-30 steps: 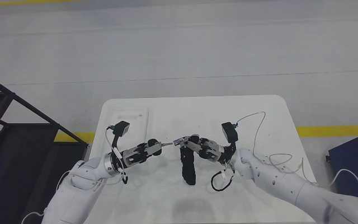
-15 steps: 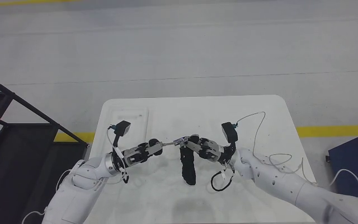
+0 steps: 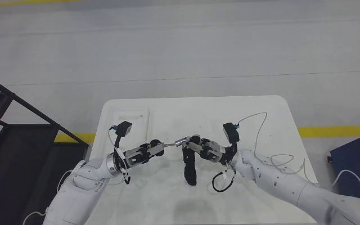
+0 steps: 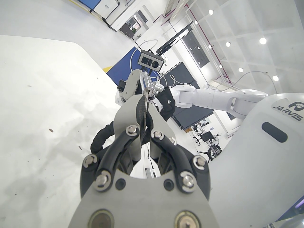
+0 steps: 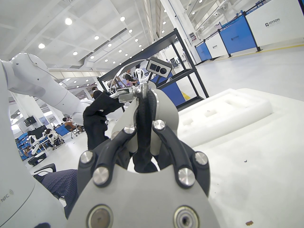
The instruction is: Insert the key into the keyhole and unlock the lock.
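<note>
Aloft, left fingers (image 4: 125,113) pinching key (image 4: 143,106), right fingers (image 5: 166,110) clamping lock (image 4: 147,84), arms facing

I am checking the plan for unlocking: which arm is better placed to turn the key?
Left. The left gripper is shut on the key, whose tip seems to meet the lock; the right gripper is shut on the lock and only holds it.

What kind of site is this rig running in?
Probably a large indoor robotics hall or test floor. It has a high white ceiling with rows of round lights, blue-and-white partition panels fencing off bays, and a yellow line on the grey floor beside the white table.
</note>
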Controlling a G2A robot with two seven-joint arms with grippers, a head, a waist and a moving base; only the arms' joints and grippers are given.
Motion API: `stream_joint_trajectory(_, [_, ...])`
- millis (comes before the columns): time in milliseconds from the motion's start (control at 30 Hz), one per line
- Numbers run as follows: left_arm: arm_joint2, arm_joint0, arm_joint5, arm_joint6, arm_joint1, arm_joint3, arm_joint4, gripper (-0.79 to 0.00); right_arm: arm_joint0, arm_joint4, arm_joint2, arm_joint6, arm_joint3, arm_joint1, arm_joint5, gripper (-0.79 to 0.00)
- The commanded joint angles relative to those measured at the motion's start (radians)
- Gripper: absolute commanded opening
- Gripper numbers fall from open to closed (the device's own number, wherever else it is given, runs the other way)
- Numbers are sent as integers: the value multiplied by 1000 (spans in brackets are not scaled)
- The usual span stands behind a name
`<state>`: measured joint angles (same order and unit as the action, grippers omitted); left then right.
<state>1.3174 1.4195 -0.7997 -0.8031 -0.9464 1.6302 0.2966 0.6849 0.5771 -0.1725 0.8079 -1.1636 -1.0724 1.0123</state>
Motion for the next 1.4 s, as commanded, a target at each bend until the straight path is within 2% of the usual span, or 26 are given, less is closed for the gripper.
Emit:
stream_joint_trajectory(0, [-3, -1, -1, 2, -1, 0, -3, -785, 0, 0, 0, 0, 0, 0, 0, -785])
stream_joint_trajectory(533, [28, 20, -19, 23, 3, 31, -44, -785, 0, 0, 0, 0, 0, 0, 0, -785])
stream_joint_trajectory(1067, [56, 54, -17, 151, -2, 73, -205, -785, 0, 0, 0, 0, 0, 0, 0, -785])
stream_joint_trajectory(1367, [57, 67, -9, 157, -1, 85, -204, -785, 0, 0, 0, 0, 0, 0, 0, -785])
